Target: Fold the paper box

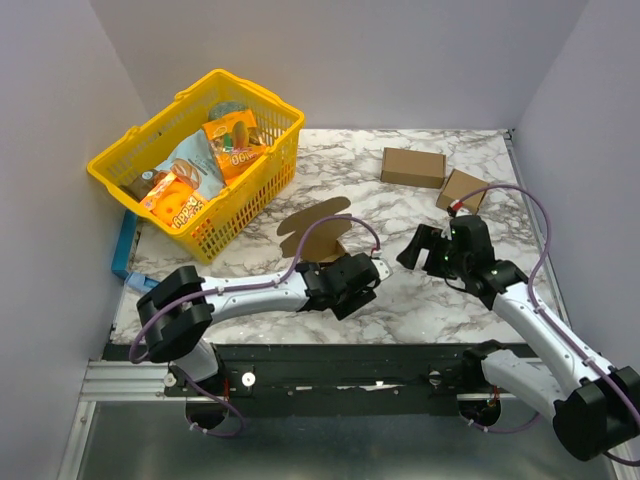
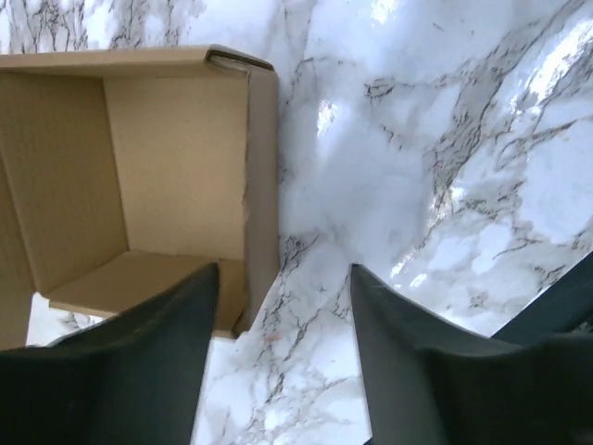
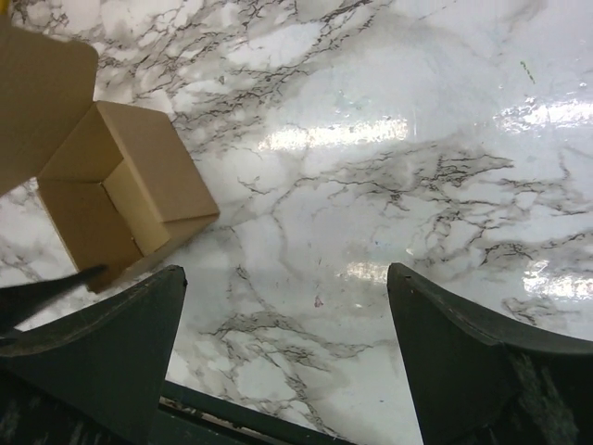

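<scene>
Left gripper (image 2: 283,278) gapes beside paper box (image 2: 139,185); yellow basket (image 1: 255,195) stands near.

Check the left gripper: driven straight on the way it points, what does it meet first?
Probably the paper box: its side wall lies just ahead, between the fingers of the open left gripper. Beside it, only bare marble table. Depth is unclear, so the table could come first.

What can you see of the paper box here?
The paper box is plain brown cardboard, half formed: upright walls surround an open, empty cavity, and a lid flap with rounded tabs hangs open behind. It sits on the marble table near its middle. The open left end effector straddles one side wall; contact unclear.
</scene>
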`<state>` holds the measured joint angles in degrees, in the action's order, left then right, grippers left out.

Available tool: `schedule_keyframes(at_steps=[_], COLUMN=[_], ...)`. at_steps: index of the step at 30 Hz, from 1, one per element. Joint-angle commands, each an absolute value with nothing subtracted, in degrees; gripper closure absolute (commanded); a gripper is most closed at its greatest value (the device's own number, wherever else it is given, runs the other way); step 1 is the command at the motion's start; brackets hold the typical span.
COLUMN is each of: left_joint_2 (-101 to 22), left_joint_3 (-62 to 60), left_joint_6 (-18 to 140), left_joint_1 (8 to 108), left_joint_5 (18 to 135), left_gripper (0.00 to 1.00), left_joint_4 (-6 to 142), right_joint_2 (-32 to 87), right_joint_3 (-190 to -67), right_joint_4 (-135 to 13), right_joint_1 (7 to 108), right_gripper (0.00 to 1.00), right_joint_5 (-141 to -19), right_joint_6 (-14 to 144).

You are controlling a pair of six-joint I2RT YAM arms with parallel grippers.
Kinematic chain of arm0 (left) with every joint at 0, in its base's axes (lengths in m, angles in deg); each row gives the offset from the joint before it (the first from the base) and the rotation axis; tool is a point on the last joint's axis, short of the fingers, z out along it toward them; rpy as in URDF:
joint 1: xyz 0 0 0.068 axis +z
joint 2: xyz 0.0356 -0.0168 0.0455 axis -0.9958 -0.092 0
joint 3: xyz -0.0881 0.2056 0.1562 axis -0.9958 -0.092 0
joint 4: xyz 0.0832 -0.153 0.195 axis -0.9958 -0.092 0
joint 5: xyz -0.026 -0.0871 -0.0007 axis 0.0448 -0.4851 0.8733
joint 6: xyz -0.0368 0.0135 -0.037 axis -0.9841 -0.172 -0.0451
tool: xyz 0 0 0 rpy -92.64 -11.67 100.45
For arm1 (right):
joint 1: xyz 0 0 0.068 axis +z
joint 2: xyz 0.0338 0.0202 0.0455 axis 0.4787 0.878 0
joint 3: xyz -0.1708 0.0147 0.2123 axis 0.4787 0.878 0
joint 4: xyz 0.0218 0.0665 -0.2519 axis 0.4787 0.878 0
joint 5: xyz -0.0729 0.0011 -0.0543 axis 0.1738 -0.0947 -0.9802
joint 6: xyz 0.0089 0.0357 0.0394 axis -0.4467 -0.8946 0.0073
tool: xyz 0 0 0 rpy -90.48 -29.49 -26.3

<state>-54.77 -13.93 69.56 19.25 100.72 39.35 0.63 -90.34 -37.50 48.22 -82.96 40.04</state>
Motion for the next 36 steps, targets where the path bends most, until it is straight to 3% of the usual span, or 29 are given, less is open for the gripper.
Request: schedule_keyframes(at_steps=[1, 6, 9, 19, 25, 31, 36], left_joint_2=[-50.23, -43.99, -38.71, -22.64, -19.45, -20.59, -22.61], left_joint_3=[-13.71, -9.50, -9.05, -23.54, -31.99, -34.10, -36.47], left_joint_6=[70.00, 67.72, 65.43, 56.91, 52.43, 51.80, 54.79], left_joint_1=[18.45, 18.45, 18.72, 36.72, 44.11, 47.97, 51.41], left_joint_5=[102.27, 101.74, 102.18, 88.56, 89.51, 93.65, 89.79], left_gripper=[0.17, 0.07, 0.01, 0.01, 0.01, 0.01, 0.03], left_joint_4=[39.90, 38.76, 39.55, 44.12, 46.94, 46.23, 55.45], right_joint_2=[-0.78, -2.28, 1.39, 13.00, 20.47, 27.16, 30.42], right_joint_3=[-89.42, -91.70, -94.60, -97.77, -99.09, -102.95, -104.62], right_joint_4=[-38.21, -39.78, -41.03, -63.40, -75.02, -75.57, -75.31], right_joint_1=[47.85, 47.85, 47.85, 48.03, 48.46, 50.04, 50.92], right_gripper=[0.02, 0.01, 0.01, 0.02, 0.06, 0.09, 0.22], right_joint_5=[-85.70, -85.97, -79.32, -58.46, -53.97, -55.55, -55.90], right_joint_6=[42.12, 46.86, 51.25, 65.74, 66.99, 70.24, 71.30])
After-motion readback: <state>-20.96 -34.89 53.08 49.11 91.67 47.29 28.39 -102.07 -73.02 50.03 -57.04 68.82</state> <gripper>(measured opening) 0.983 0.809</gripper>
